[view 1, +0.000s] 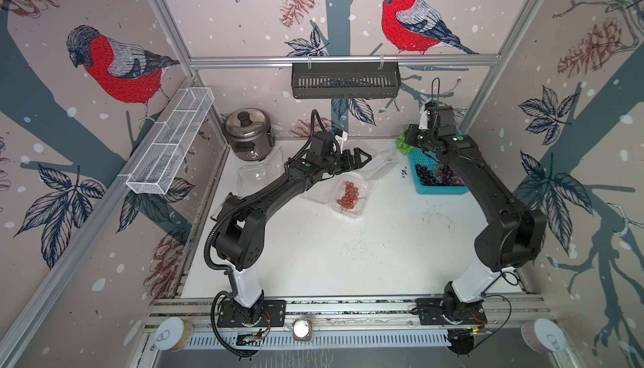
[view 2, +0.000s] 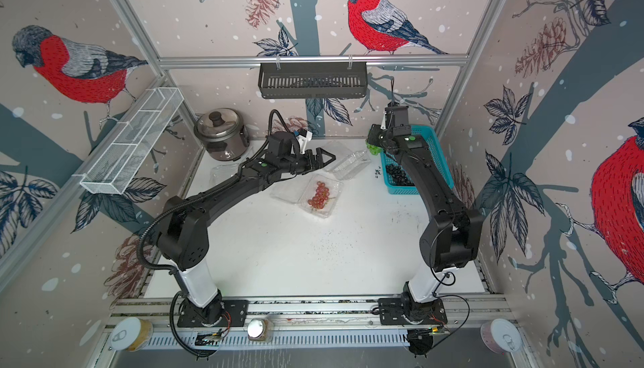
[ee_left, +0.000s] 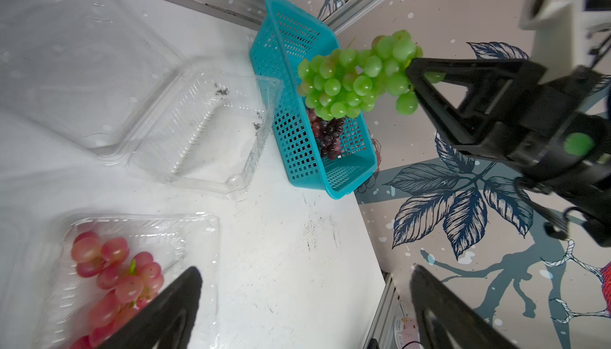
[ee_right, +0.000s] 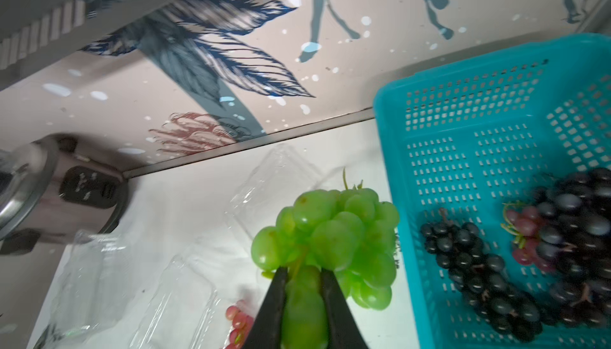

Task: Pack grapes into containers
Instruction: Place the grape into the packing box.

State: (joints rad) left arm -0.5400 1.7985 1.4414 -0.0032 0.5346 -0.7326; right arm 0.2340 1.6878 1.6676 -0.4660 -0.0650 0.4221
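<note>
Jutting lengthwise from right gripper (ee_right: 303, 272) — green grapes (ee_right: 331, 231), stem outward.

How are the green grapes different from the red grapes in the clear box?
The green grapes are green; the red grapes are pinkish red. The green grapes hang in the air, pinched by the right gripper near the blue basket; the red grapes lie in an open clear box on the table, with nothing holding them. Both are small bunches of round, shiny grapes.
</note>
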